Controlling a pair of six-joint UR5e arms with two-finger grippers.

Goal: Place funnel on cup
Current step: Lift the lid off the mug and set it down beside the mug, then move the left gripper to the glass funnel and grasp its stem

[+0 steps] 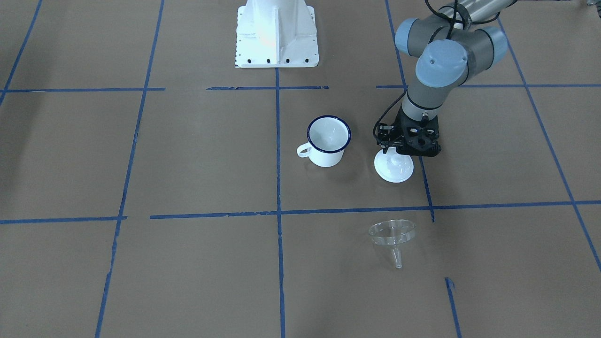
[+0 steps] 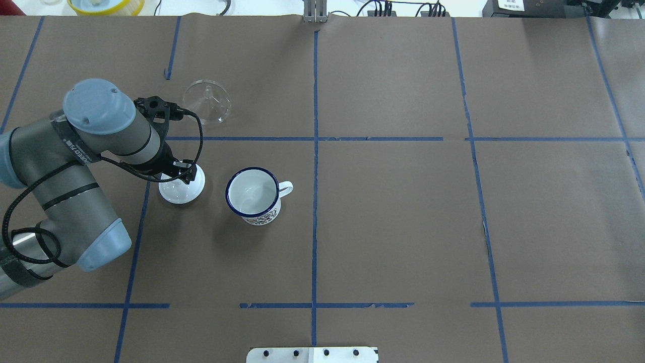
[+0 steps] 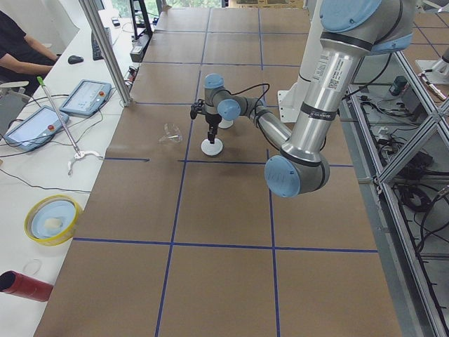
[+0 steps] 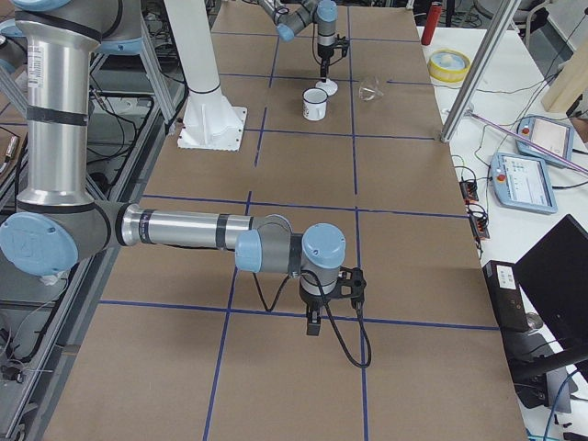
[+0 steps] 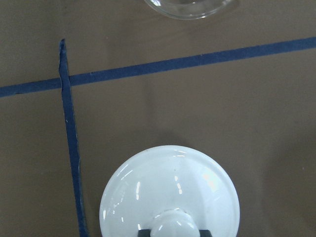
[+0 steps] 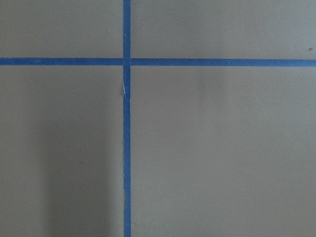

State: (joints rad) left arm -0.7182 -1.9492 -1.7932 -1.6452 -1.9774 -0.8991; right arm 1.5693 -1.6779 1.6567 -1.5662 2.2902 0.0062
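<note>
Left gripper [image 1: 399, 154] opening above lid knob; funnel lying apart from the cup.
Glossy white domed lid [image 1: 393, 170] rests on the brown paper-covered table [image 1: 188, 155], dark fingertips parted above its round knob. The white enamel cup [image 1: 328, 141], blue-rimmed, stands upright and uncovered beside it. The clear funnel [image 1: 392, 233] lies tipped beyond the tape line. Right gripper [image 4: 313, 323]: jaw state cannot be told.

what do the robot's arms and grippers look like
Both the left arm and right arm are silver-grey tubes with rounded light-blue joint caps; the left shows a black band with white lettering. Black cable loops at each wrist, leading to the small black left gripper and right gripper.
</note>
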